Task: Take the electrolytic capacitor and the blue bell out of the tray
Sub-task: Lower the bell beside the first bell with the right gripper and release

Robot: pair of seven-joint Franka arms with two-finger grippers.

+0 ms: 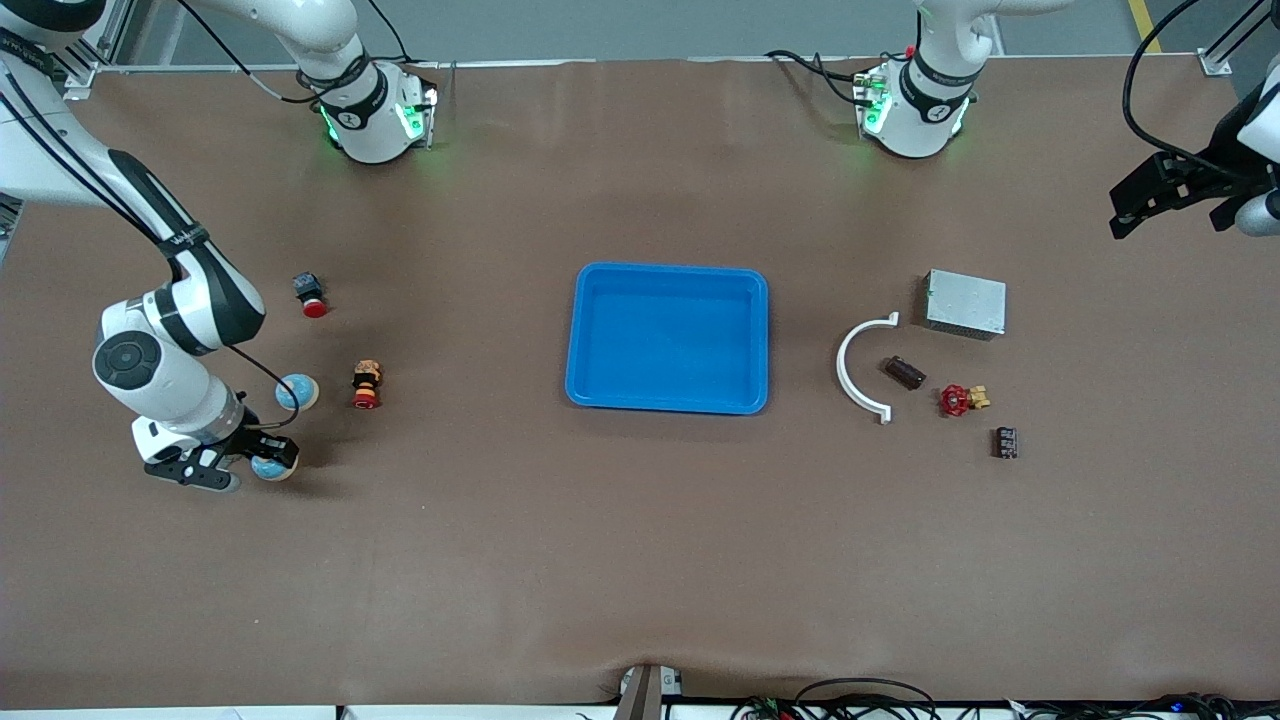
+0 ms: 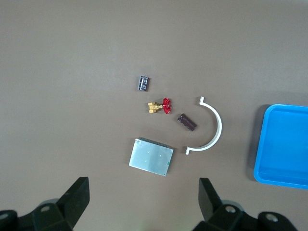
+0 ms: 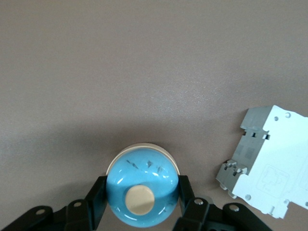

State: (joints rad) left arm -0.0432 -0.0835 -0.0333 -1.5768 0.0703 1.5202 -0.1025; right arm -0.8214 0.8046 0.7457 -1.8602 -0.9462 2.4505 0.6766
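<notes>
- We see the right gripper (image 1: pixel 232 470) low at the right arm's end of the table, its fingers closed on the sides of a blue bell (image 3: pixel 142 193), well apart from the tray (image 1: pixel 667 337).
- We judge the bell light, rigid and slick: a smooth dome that could squirt out of a pinch. The hold low on its widest girth, as the right wrist view shows, looks the safest.
- The left gripper (image 2: pixel 142 202) waits high over the left arm's end of the table, jaws spread wide and holding nothing.
- The electrolytic capacitor (image 1: pixel 904 373) lies on its side on the table beside a white curved bracket (image 1: pixel 862 366), out of the tray; we judge it small, stiff and prone to roll, best pinched across its body.
- The tray shows empty in the front view.
- Only the right wrist view shows a white circuit breaker (image 3: pixel 263 160) near the bell; only the front view shows a second blue bell (image 1: pixel 297 391) close by.
</notes>
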